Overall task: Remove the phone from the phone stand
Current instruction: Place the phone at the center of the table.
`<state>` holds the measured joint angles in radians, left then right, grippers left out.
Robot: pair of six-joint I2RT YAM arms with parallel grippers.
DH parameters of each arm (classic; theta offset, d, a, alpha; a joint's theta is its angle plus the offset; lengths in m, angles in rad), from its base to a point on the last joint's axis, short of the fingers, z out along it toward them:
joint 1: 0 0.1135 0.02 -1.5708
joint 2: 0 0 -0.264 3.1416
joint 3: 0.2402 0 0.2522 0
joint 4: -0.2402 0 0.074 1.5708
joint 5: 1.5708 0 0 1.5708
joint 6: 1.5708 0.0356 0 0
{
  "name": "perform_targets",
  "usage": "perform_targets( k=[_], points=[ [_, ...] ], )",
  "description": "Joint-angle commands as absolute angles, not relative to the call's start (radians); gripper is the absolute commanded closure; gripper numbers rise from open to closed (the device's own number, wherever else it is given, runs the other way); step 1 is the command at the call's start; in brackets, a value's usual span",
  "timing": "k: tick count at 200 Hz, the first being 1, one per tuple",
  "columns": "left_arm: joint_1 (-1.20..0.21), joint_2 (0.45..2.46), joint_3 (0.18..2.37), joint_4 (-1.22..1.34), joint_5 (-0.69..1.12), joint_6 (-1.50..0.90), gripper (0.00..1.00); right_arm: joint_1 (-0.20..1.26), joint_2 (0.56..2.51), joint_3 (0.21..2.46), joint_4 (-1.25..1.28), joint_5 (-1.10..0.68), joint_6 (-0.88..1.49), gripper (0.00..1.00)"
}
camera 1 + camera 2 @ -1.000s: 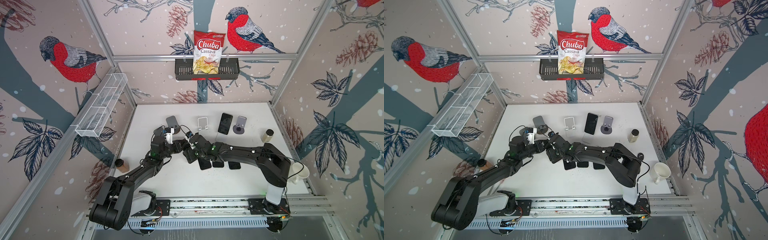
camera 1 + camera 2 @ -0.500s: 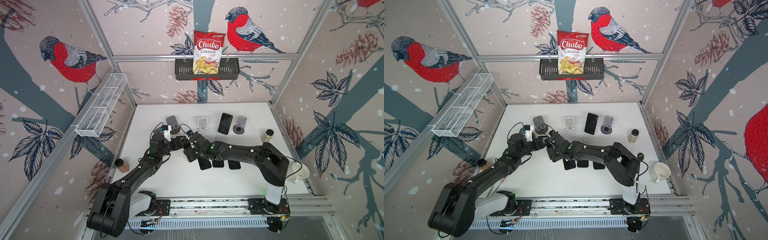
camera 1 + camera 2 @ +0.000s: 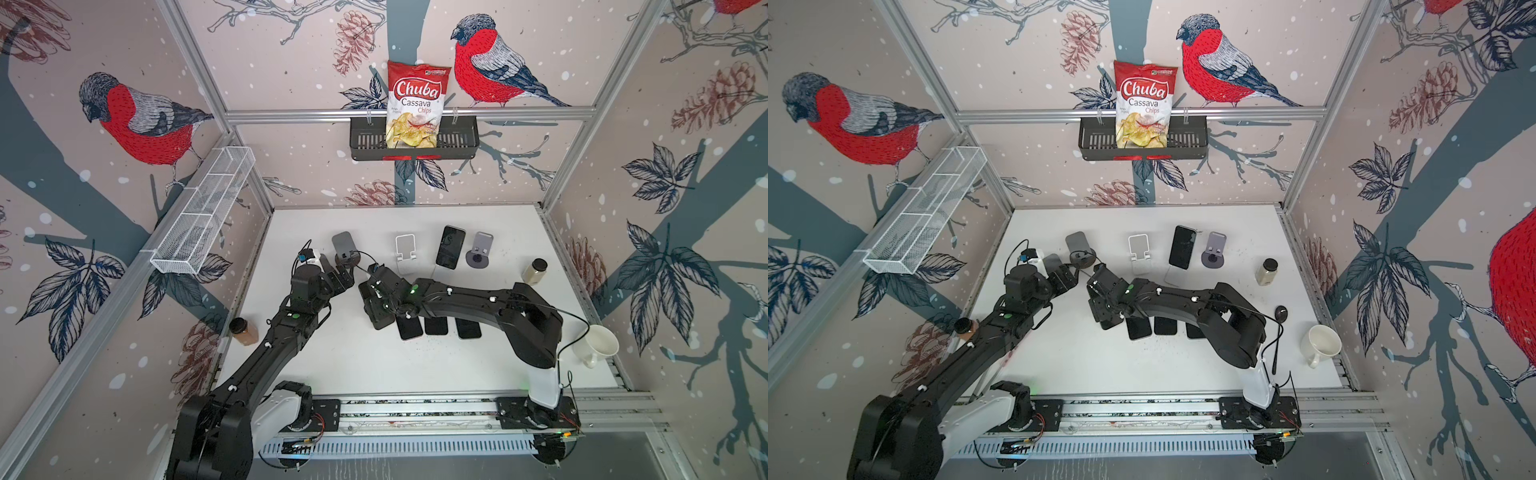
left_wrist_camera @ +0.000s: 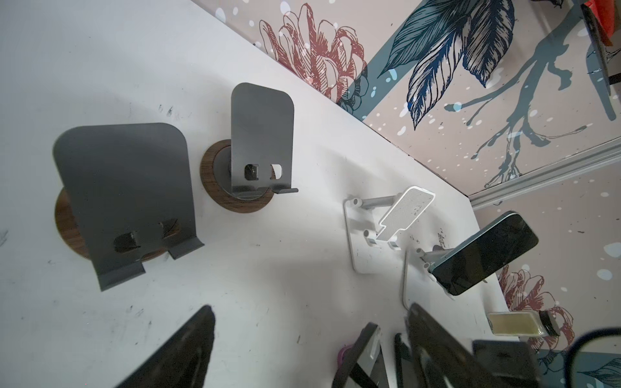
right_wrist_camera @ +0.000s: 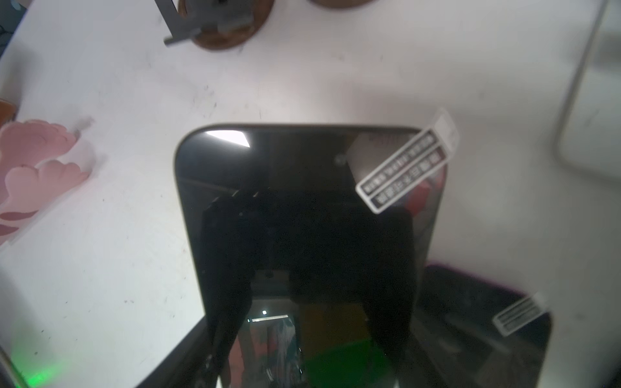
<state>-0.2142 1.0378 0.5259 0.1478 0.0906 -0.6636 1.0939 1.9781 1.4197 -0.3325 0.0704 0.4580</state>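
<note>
Phone point(image 5: 285, 168) off the dark stand point(image 3: 344, 243), in the right claw point(image 3: 375, 301)
Right claw grips the phone at 5 o'clock of the dark stand; left claw point(image 3: 343, 279) gapes open at that stand's 6 o'clock.

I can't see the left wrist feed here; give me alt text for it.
A black phone leans on the farthest stand; nearer are an empty white folding stand and two empty dark grey stands on round wooden bases, all on the white table. The left hand's blurred fingers show at the edge, apart, holding nothing.
</note>
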Motion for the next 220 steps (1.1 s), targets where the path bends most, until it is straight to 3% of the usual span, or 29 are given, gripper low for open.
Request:
perform_targets(
  k=[1,220],
  points=[
    [-0.212,1.035,0.529,0.13,0.064,-0.678,0.12,1.101,1.999,1.452,-0.417,0.079,0.514,0.37],
    [-0.212,1.036,0.509,0.144,0.11,-0.666,0.12,1.129,2.139,1.545,-0.594,0.05,0.687,0.35]
  ],
)
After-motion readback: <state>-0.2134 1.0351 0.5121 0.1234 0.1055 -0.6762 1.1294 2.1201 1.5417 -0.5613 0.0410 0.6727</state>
